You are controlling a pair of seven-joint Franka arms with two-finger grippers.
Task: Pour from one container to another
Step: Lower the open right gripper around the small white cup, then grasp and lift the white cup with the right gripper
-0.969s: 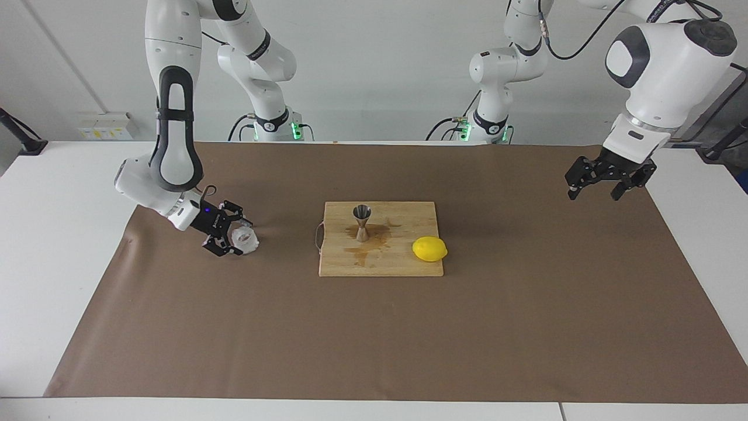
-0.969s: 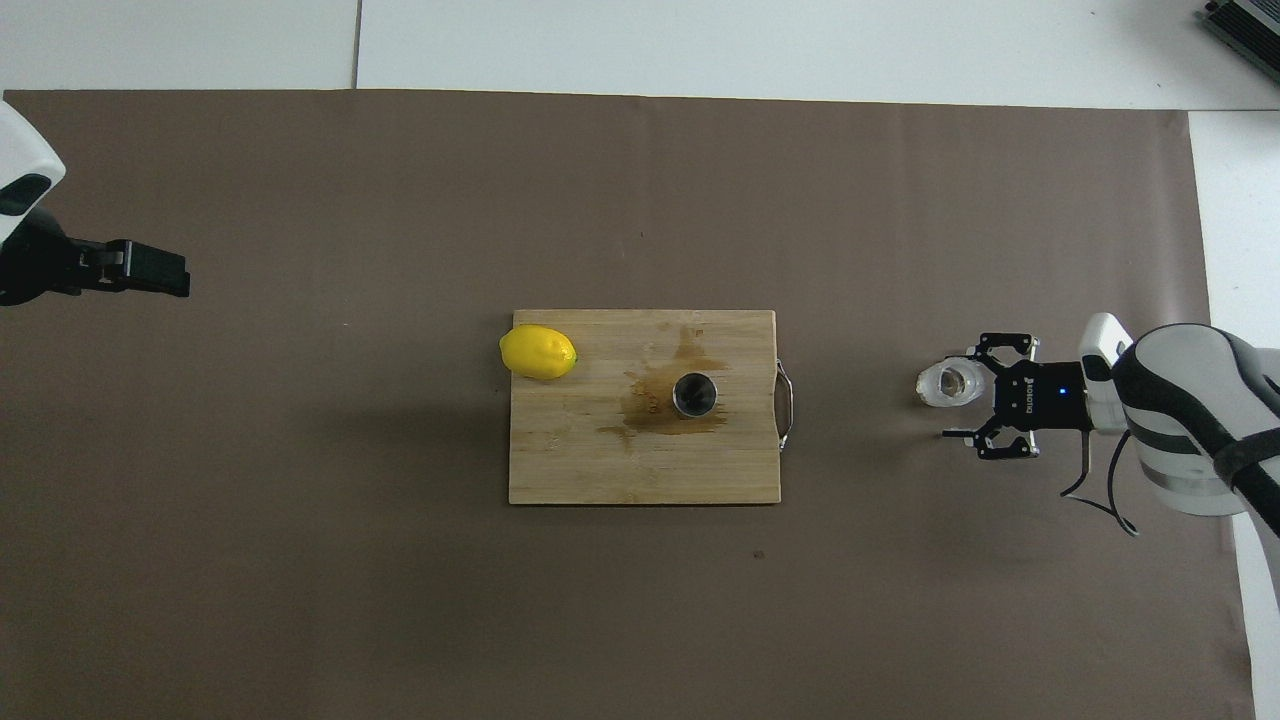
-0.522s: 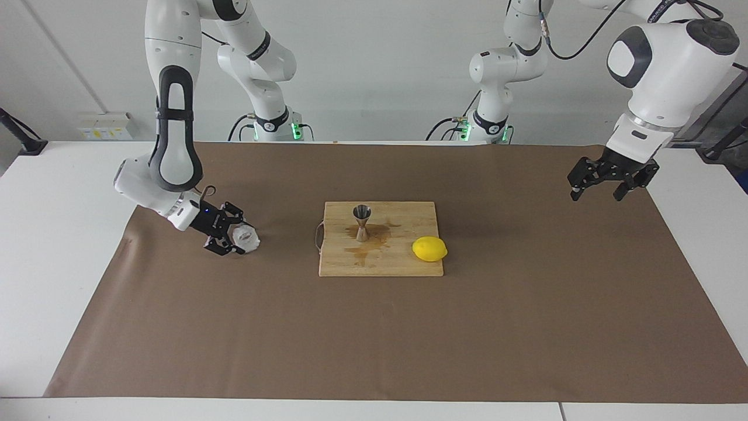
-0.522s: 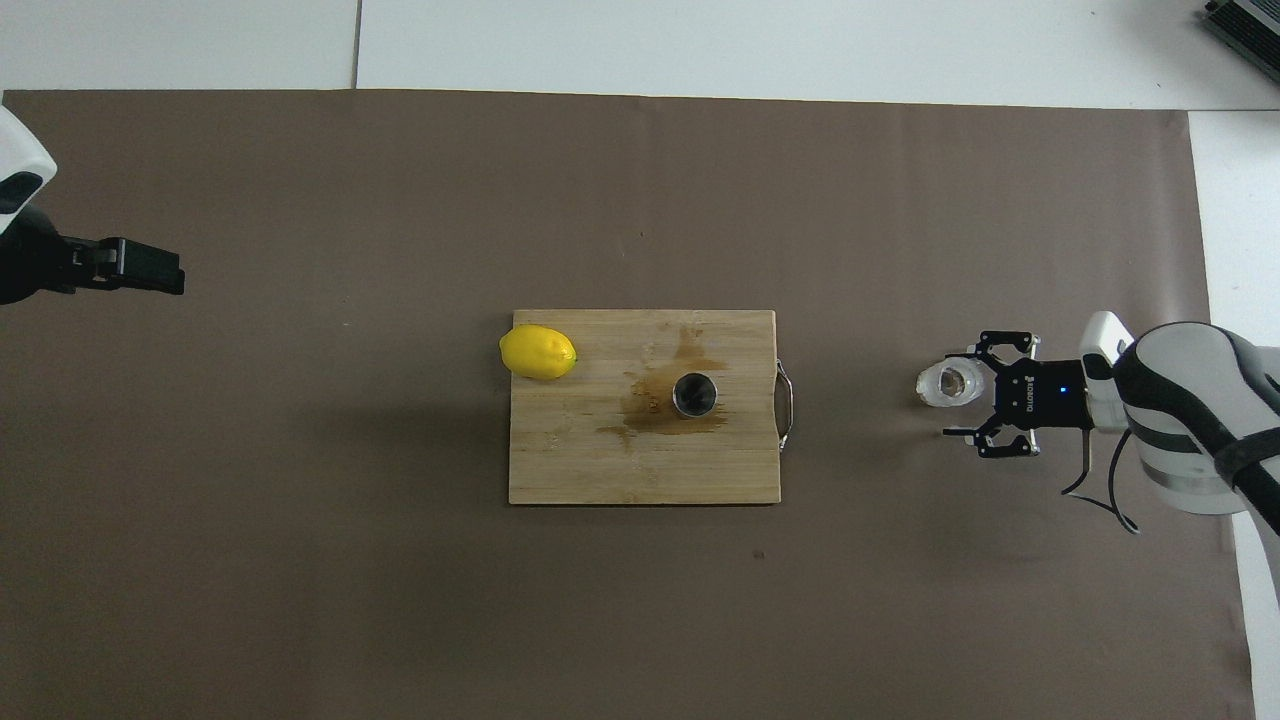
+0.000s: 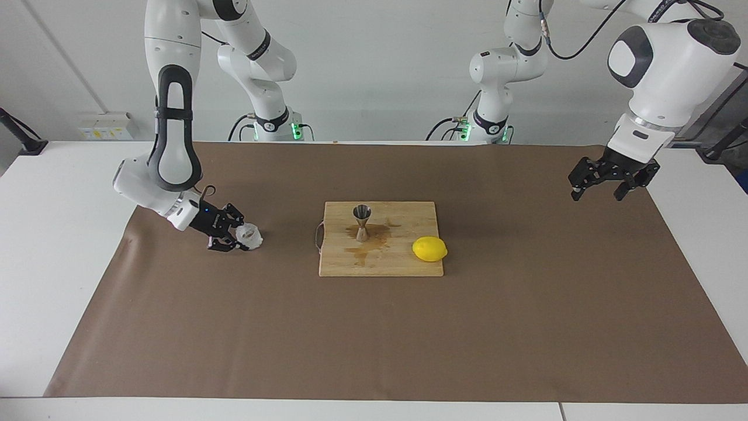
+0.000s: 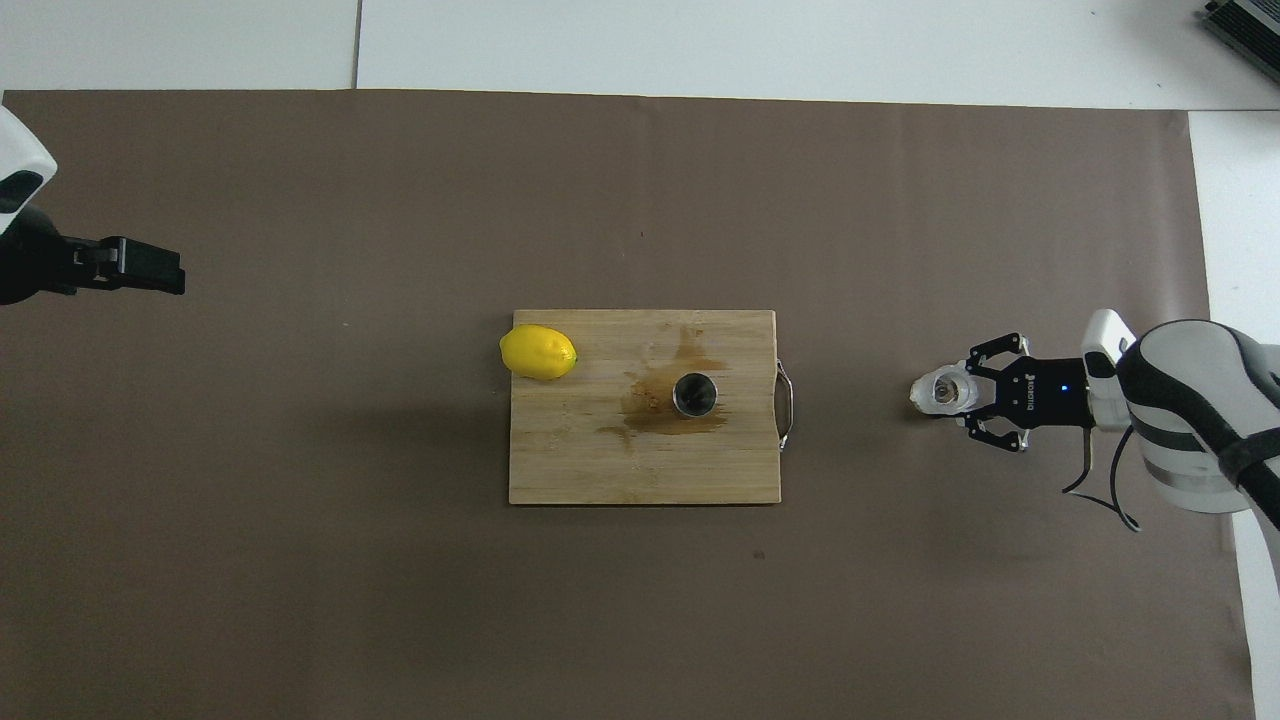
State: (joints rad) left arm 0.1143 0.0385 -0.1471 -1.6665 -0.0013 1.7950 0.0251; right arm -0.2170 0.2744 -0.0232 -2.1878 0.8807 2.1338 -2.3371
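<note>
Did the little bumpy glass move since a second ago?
Yes, a tiny bit. The glass slid slightly toward the cutting board as the right gripper closed on it.

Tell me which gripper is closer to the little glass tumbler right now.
Right. The right gripper is shut on the tumbler, toward the right arm's end of the table. The left gripper waits in the air over the brown mat's other end.

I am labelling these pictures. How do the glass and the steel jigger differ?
The glass is squat and whitish; the jigger is slim, shiny steel. The glass stands on the brown paper, gripped by the right gripper; the jigger stands free on the wooden board. Both are upright.
</note>
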